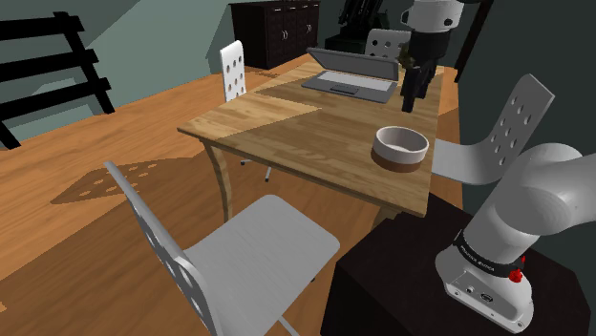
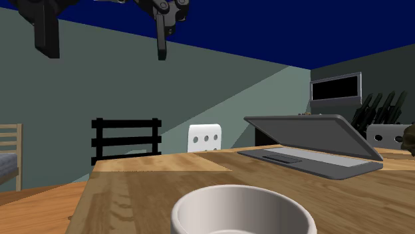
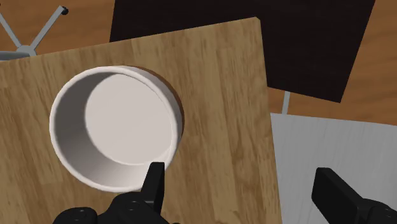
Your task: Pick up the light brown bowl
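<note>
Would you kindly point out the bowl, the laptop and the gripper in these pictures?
bowl (image 1: 401, 145): shoulder view, on the pale inside of the bowl.
laptop (image 1: 355, 67): shoulder view, on its half-lowered lid.
gripper (image 3: 238, 172): wrist view, midway between its open fingertips.

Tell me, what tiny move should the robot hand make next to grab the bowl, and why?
Probably slide sideways toward the bowl. The open gripper hangs above the table, off centre: one finger is over the bowl's rim, the other is past the table's edge. Centring the rim between the fingers should come before lowering.
</note>
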Robot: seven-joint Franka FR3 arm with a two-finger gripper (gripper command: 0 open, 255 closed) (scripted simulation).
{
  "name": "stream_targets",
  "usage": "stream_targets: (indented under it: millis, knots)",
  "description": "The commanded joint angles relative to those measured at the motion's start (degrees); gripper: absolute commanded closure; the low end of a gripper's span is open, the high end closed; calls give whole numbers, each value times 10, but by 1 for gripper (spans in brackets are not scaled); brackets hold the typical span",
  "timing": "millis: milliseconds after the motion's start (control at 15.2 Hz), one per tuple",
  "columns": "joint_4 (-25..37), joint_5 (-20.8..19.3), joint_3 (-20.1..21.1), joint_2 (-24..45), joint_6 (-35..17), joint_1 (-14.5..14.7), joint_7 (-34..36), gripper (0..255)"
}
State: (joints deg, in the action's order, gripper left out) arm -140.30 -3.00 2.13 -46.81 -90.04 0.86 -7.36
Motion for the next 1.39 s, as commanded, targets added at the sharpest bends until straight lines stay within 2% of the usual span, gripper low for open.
stream_targets:
  millis: [0,462,858,1320]
  knots:
    - [0,0,0,0,0,0,0,0]
    - [-98,-19,-50,41,-142,-11,-50,0]
    - [-151,-33,-94,122,-278,-20,-95,0]
    - [-183,-36,-101,159,-347,-22,-97,0]
